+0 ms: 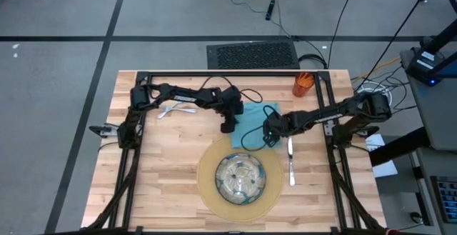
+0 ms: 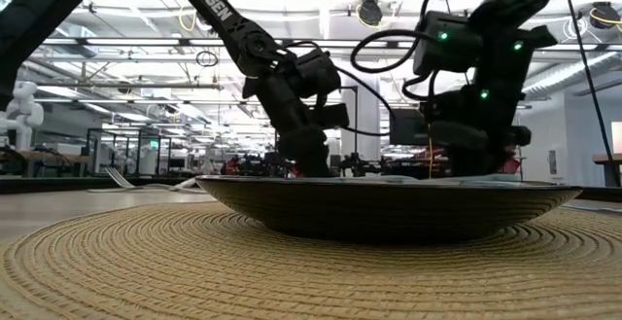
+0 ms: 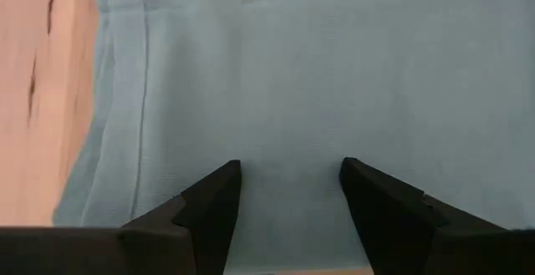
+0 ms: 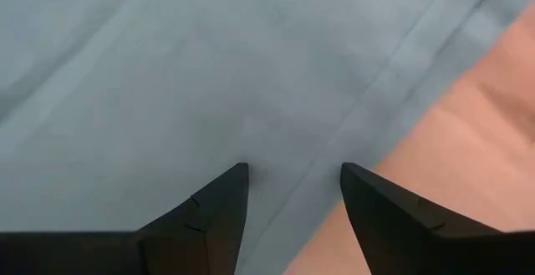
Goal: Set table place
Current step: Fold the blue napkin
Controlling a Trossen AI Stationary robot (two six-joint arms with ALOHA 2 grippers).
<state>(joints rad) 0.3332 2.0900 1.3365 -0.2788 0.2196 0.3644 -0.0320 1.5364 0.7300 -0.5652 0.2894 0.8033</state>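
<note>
Both grippers, left (image 1: 228,128) and right (image 1: 270,130), fingers spread, press the teal napkin (image 1: 251,124) on the wooden table (image 1: 164,178).

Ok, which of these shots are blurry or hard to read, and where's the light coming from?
Low view: backlit by ceiling lights, so the bowl and arms read as dark silhouettes, with the mat soft up close. Both wrist views: napkin fills most of the picture, flat and soft. High view: evenly lit, faint shadows on the table.

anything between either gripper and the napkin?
Nothing visible. Left gripper and right gripper both sit open directly over the teal napkin, with only cloth and bare wood showing between their fingers.
</note>
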